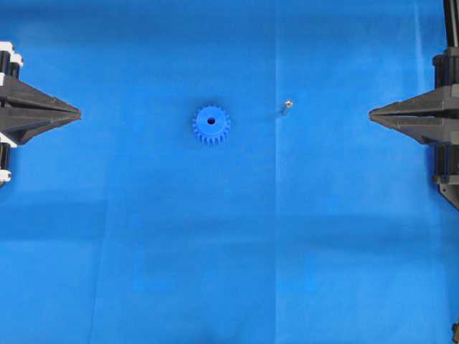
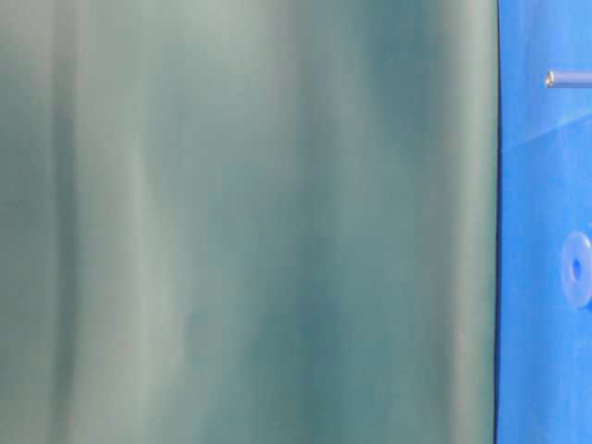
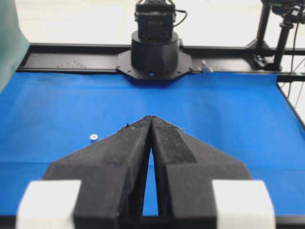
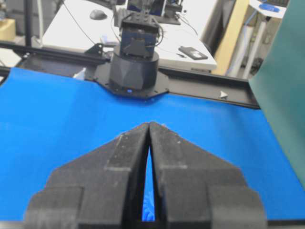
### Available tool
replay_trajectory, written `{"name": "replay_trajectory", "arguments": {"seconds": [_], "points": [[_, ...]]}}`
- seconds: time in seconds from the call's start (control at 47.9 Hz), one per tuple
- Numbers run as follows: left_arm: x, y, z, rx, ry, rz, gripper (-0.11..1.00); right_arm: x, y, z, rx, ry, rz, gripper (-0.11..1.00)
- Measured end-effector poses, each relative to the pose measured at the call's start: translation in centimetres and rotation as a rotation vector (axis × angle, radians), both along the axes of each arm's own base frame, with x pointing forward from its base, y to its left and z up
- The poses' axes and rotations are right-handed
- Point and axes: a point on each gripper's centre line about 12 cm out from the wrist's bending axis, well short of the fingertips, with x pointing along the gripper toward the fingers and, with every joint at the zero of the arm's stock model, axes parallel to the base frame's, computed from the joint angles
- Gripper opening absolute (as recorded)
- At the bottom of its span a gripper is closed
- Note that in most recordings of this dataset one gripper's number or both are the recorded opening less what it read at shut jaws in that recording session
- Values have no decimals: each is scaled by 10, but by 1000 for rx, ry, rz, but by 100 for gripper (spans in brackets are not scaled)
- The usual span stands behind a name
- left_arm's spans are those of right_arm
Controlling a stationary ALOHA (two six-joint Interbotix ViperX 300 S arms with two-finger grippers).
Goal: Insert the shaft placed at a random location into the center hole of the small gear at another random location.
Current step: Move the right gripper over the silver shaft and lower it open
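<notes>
My left end effector (image 1: 77, 113) and my right end effector (image 1: 371, 113) are both closed together and hold nothing. The small gear (image 1: 211, 125) lies on the blue bench (image 1: 229, 251) between them, with the shaft (image 1: 285, 107) near it on the right side, not touching.

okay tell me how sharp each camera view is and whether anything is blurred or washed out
Overhead view: evenly lit and fairly sharp, the small gear and the shaft both clear. Table-level view: mostly filled by a blurred green sheet, with gear and shaft soft at the right edge. Left wrist view: bright, washed-out background beyond the blue mat. Right wrist view: slightly soft throughout.
</notes>
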Motion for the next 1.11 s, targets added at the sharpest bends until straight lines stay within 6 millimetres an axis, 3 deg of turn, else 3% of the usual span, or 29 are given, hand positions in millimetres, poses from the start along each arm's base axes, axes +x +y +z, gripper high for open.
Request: {"name": "replay_trajectory", "arguments": {"seconds": [0.125, 0.459, 0.606, 0.835, 1.107], "points": [[-1, -1, 0, -9, 3, -4, 0, 1, -1, -1, -8, 6, -5, -6], [-4, 0, 3, -11, -11, -1, 0, 20, -21, -26, 8, 121, -97, -3], [-4, 0, 3, -11, -12, 1, 0, 31, -35, -42, 42, 163, -157, 13], [-5, 0, 4, 0, -15, 2, 0, 49, -50, -76, 80, 245, -213, 69], [-7, 1, 0, 0, 0, 8, 0, 67, -58, -119, 130, 339, -257, 67]]}}
